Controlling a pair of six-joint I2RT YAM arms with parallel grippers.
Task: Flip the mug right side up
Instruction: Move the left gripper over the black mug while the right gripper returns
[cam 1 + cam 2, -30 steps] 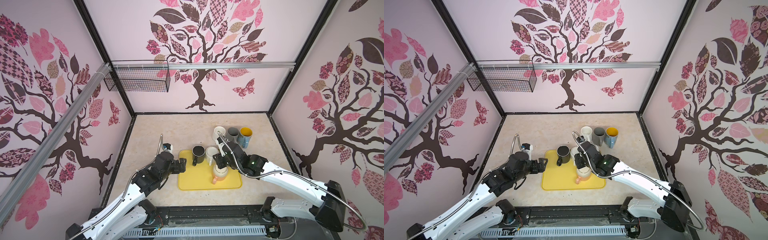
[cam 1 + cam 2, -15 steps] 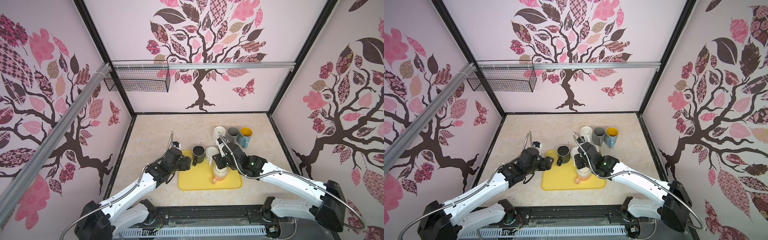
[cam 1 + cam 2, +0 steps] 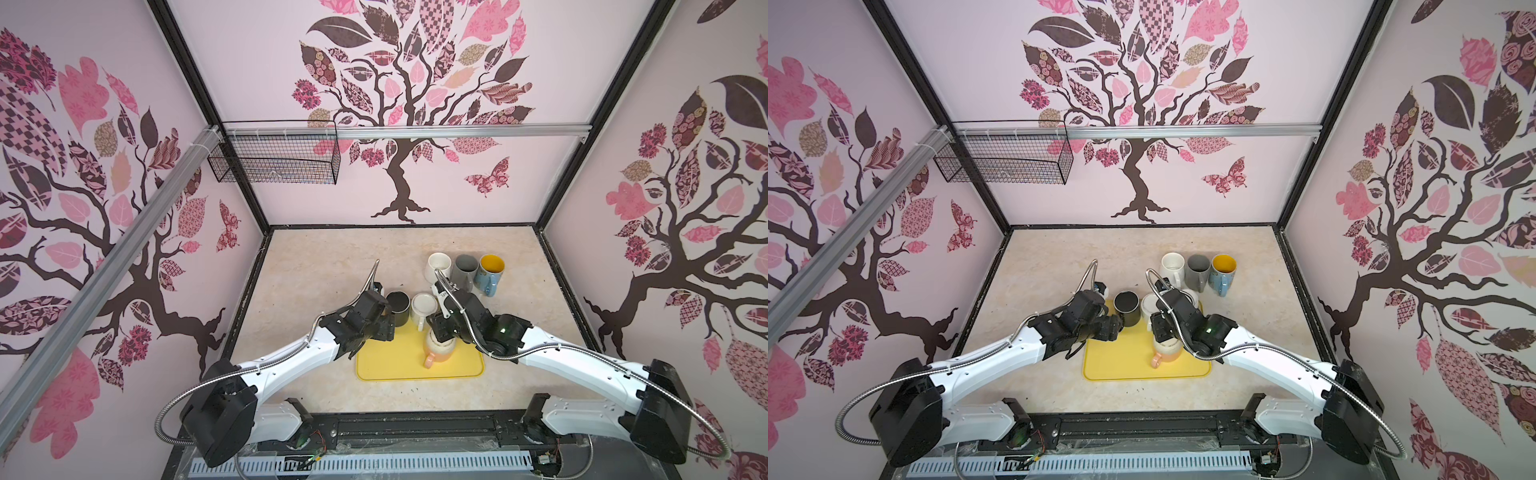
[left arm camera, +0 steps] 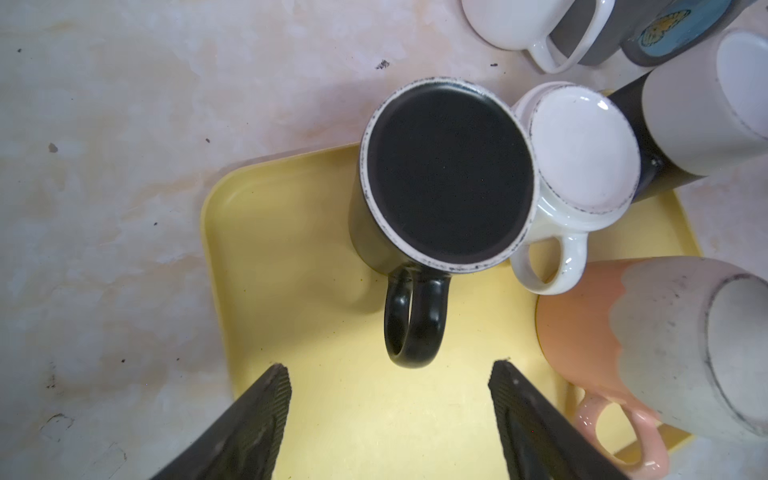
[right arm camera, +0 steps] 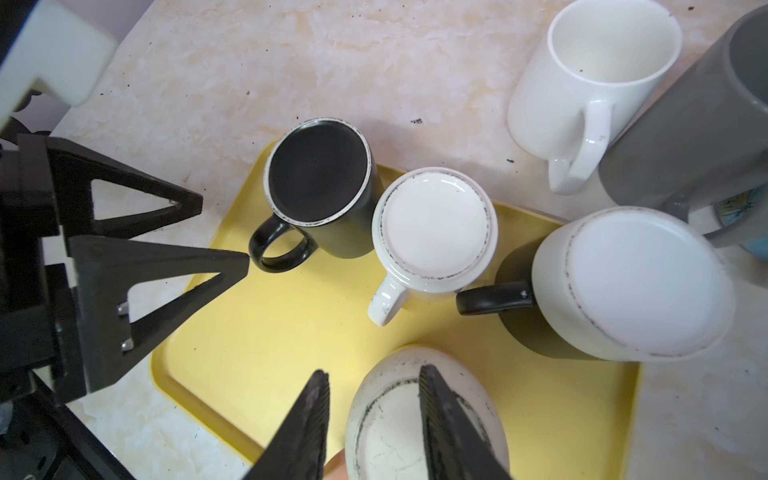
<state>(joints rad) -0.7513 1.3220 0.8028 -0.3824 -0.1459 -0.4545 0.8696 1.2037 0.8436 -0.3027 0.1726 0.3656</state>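
Note:
Several mugs stand upside down on the yellow tray (image 3: pixel 395 365): a black mug (image 4: pixel 449 174) (image 3: pixel 397 305), a white mug (image 5: pixel 434 220), a black-and-white mug (image 5: pixel 631 286) and a pink mug (image 3: pixel 438 353) (image 5: pixel 390 419). My left gripper (image 4: pixel 390 368) (image 3: pixel 388 328) is open over the tray. It faces the black mug's handle (image 4: pixel 411 324), which lies just ahead of the fingertips and untouched. My right gripper (image 5: pixel 374 372) (image 3: pixel 1163 332) hovers over the pink mug's base with its jaws partly apart. One finger is above the base, the other beside the mug.
Three upright mugs stand on the table behind the tray: a white one (image 3: pixel 438 266), a grey one (image 3: pixel 465 270) and a blue one with a yellow inside (image 3: pixel 490 272). A wire basket (image 3: pixel 274 158) hangs on the back-left rail. In the right wrist view the left gripper (image 5: pixel 224 230) is near the black mug.
My left arm has swung in from the tray's left edge toward the black mug, and its jaws have narrowed a little. The right gripper has stayed above the pink mug and opened slightly.

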